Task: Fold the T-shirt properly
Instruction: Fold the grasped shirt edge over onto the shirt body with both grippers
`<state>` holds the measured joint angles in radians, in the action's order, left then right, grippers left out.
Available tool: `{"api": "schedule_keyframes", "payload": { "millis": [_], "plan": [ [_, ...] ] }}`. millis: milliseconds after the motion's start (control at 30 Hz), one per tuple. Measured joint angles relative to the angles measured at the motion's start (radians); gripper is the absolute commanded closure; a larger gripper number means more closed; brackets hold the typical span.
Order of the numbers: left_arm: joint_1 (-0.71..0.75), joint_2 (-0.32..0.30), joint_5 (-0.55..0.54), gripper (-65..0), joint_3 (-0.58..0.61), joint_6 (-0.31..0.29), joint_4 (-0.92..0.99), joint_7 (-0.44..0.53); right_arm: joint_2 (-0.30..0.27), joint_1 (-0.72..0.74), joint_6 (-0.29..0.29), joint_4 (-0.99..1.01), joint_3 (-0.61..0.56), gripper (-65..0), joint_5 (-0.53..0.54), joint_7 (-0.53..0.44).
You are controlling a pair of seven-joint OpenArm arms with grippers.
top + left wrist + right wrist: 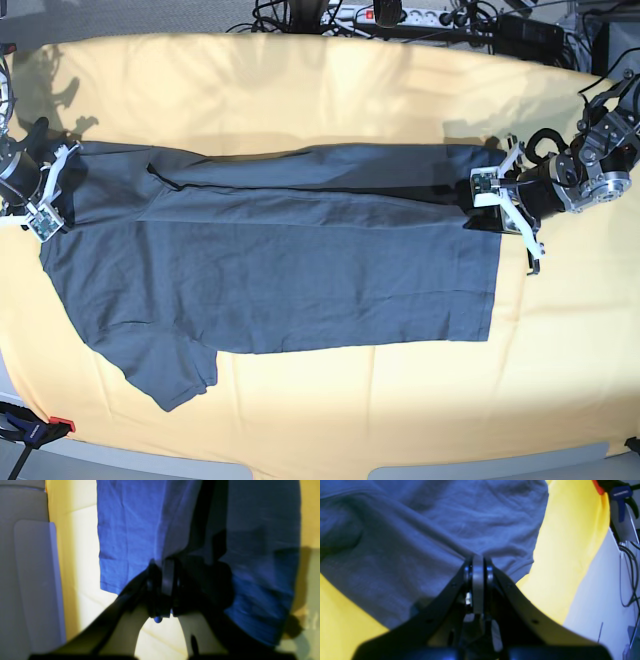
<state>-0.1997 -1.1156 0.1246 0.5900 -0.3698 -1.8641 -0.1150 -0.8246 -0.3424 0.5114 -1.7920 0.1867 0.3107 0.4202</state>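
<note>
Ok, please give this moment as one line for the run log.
stage: lengthwise fold | T-shirt: top edge folded over | left gripper: shut on hem | right gripper: shut on shoulder end | surface: yellow cloth

A robotics lab: a counter point(300, 430) draped in yellow cloth point(320, 90), with tangled cables point(290, 12), a power strip point(400, 17) and a clamp point(30, 432) at its edges

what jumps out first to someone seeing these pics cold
The dark slate-grey cotton T-shirt lies stretched across the middle of the big yellow-orange cloth, its far edge partly folded over. At each end a gripper is shut on the fabric: the left gripper at the hem on the base view's right, the right gripper at the collar end on its left.
</note>
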Motion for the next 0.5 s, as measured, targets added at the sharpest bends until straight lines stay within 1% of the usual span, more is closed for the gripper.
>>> {"api": "schedule_keyframes", "payload": {
  "millis": [100, 267, 300, 333, 433, 467, 500],
  "plan": [
    [-0.024, 0.003, -0.001, 0.0, 0.000, 0.033, 0.000, 0.001, 0.000, 0.014, 0.005, 0.000, 0.000, 0.0, 0.002, -0.004],
    [-0.093, 0.002, -0.004, 0.0, 0.001, 0.019, 0.000, 0.004, 0.000, 0.026, 0.015, 0.000, 0.000, 0.0, 0.003, -0.006],
    [-0.105, 0.002, -0.018, 0.0, 0.001, 0.004, 0.000, 0.005, 0.000, 0.026, 0.023, 0.000, 0.000, 0.0, 0.004, -0.006],
    [-0.117, 0.002, -0.034, 0.0, 0.001, -0.024, 0.000, 0.010, 0.000, 0.026, 0.026, 0.000, 0.000, 0.0, 0.004, -0.006],
    [-0.148, 0.002, -0.067, 0.0, 0.001, -0.130, 0.000, 0.029, 0.000, 0.026, 0.025, 0.000, 0.000, 0.0, 0.004, -0.005],
    [-0.156, 0.002, -0.071, 0.0, 0.001, -0.151, 0.000, 0.030, 0.000, 0.026, 0.025, 0.000, 0.000, 0.0, 0.004, -0.005],
    [-0.164, 0.002, -0.072, 0.0, 0.003, -0.155, 0.000, 0.030, 0.000, 0.026, 0.025, 0.000, 0.000, 0.0, 0.004, -0.005]
  ]
}}
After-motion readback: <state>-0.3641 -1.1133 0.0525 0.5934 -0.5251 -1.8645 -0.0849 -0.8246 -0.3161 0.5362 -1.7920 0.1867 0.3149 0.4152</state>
